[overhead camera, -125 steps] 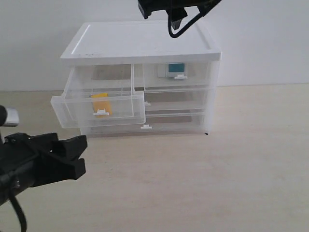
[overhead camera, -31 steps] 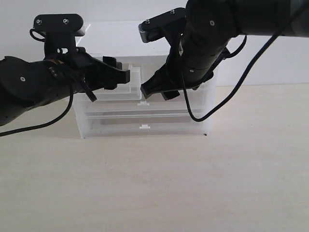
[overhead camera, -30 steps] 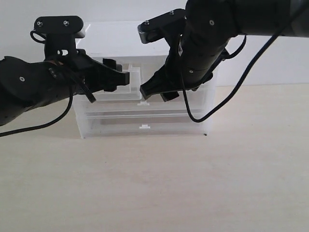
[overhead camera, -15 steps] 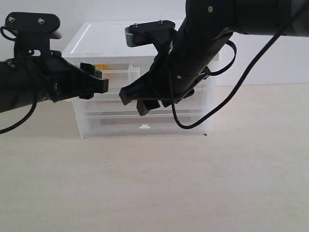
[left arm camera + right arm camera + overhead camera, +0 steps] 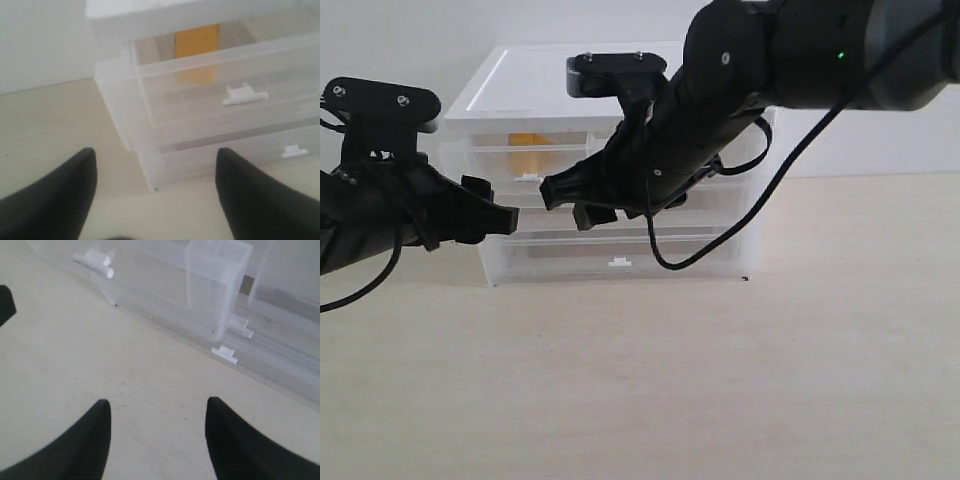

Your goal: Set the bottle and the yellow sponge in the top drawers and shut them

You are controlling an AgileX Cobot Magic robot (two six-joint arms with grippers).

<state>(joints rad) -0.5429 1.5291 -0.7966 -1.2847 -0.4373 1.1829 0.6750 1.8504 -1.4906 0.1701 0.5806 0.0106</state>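
Both arms sit further left than moments ago; we log left end effector [image 5: 155,151] and right end effector [image 5: 158,401] spread, empty. Yellow sponge [image 5: 196,50] inside left top drawer [image 5: 200,107] (ajar); bottle unseen.

Translucent smooth plastic top drawers [image 5: 190,100]

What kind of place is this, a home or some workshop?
Probably a robotics test bench: black left arm and right arm over a pale tabletop, a plain white wall, one plastic drawer unit.
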